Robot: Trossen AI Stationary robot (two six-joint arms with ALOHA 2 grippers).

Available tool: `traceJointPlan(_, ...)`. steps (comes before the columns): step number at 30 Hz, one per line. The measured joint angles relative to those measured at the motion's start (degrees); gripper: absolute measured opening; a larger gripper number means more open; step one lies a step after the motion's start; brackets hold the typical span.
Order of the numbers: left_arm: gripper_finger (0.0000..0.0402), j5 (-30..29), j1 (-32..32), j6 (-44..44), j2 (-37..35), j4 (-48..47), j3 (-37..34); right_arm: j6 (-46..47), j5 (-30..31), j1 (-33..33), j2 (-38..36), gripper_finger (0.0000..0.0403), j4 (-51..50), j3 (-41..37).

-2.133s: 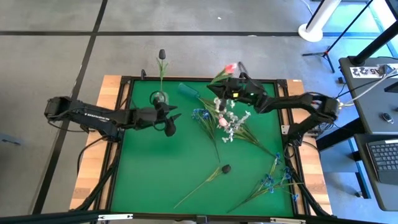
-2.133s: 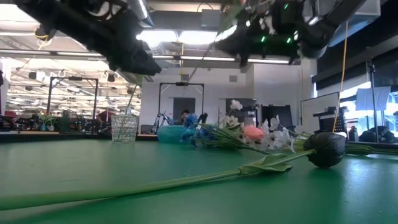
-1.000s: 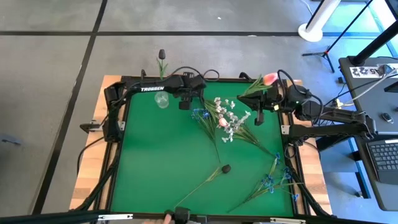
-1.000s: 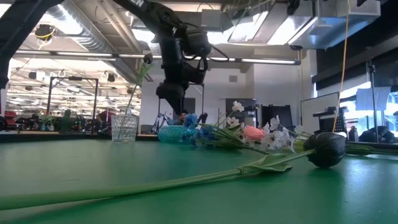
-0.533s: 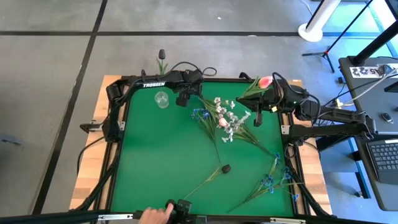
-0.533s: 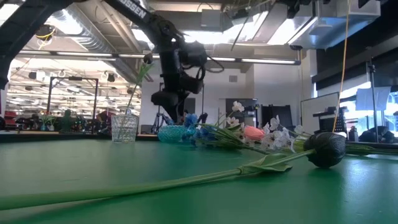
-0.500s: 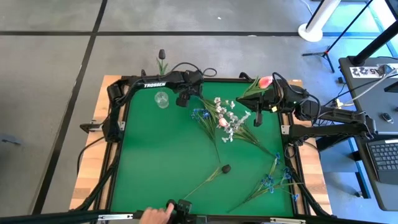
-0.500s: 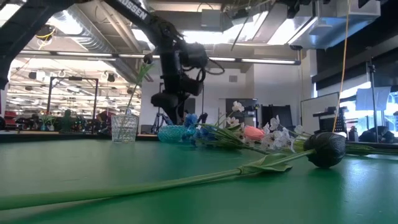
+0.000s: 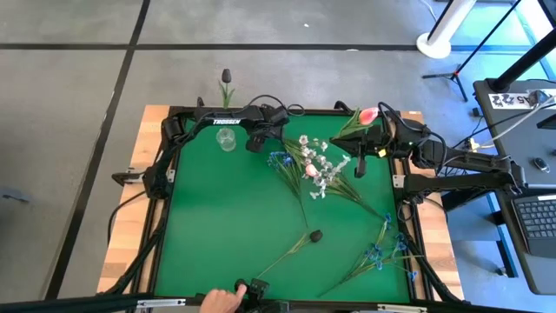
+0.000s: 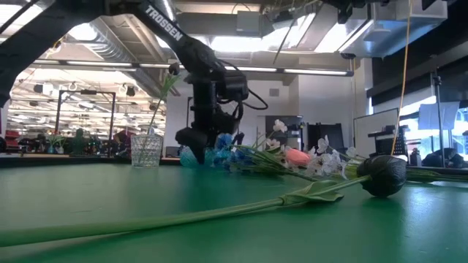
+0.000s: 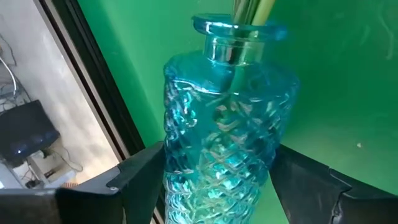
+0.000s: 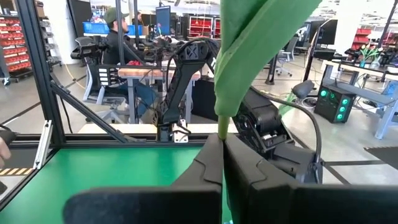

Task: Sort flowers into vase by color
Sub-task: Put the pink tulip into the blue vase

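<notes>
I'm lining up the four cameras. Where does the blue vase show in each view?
High view: blue vase at the mat's far edge, mostly hidden under the left tool.
Low view: behind that tool, left of the flower pile.
Left wrist view: fills the centre, between the tool's fingers.
Right wrist view: not in it.
Shared landmark: green mat.

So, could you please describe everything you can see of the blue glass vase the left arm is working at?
The blue vase is clear turquoise glass with a raised diamond pattern, a short smooth neck and a flared rim. It lies on its side on the green mat near the table's far edge. Green stems run into its mouth. The left gripper straddles the body, one dark finger on each side; whether they touch the glass cannot be told.
</notes>
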Motion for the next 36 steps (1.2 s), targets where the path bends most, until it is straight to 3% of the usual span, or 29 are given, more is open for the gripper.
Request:
traceJointPlan(10, 0.0240, 1.4, -3.0, -7.7, 0.8, -0.8, 1.5, 0.1, -0.1, 0.0, 0.0, 0.0000, 0.0, 0.0)
traceJointPlan(19, 0.0238, 14.0, -4.2, -18.5, -0.1, -5.4, 8.3, 1.7, -0.8, 0.0, -0.1, 0.0000, 0.1, 0.0)
traceJointPlan(28, 0.0237, 16.2, -4.2, -22.8, -7.6, -7.1, 8.7, 2.0, -2.0, 0.0, -0.1, 0.0000, 0.5, 0.0)
traceJointPlan(36, 0.0237, 29.3, -4.2, -29.6, -14.3, -2.9, 8.7, 3.4, -3.7, 0.0, -1.5, 0.0000, 2.1, -0.1)
